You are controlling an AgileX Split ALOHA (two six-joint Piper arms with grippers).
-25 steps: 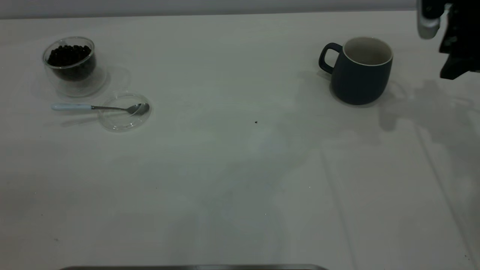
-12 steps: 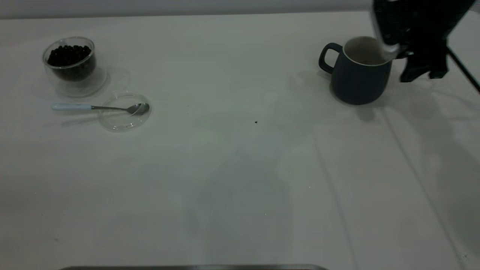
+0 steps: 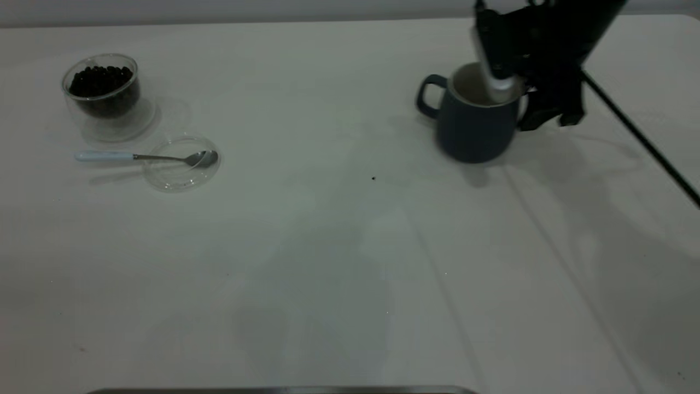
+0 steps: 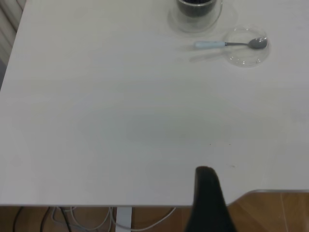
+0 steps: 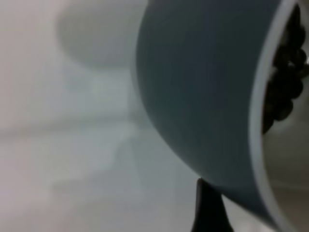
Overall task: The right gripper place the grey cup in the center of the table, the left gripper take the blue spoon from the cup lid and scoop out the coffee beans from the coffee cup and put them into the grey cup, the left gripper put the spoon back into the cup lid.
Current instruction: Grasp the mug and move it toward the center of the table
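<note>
Not gripped: grey cup (image 3: 473,128), pushed along by part-open right gripper (image 3: 511,90), table's (image 3: 328,246) two o'clock.
Left gripper (image 4: 207,203): parked, fingers' state unclear.

A pale grey wall (image 3: 273,8) runs as a narrow band behind the far edge of the broad white tabletop. Soft light leaves faint, blurred shadows across the surface. In the left wrist view, a warm brown wooden floor (image 4: 275,212) shows past the near edge, and thin pale and dark cables (image 4: 72,217) trail beside a white table leg (image 4: 124,218).
</note>
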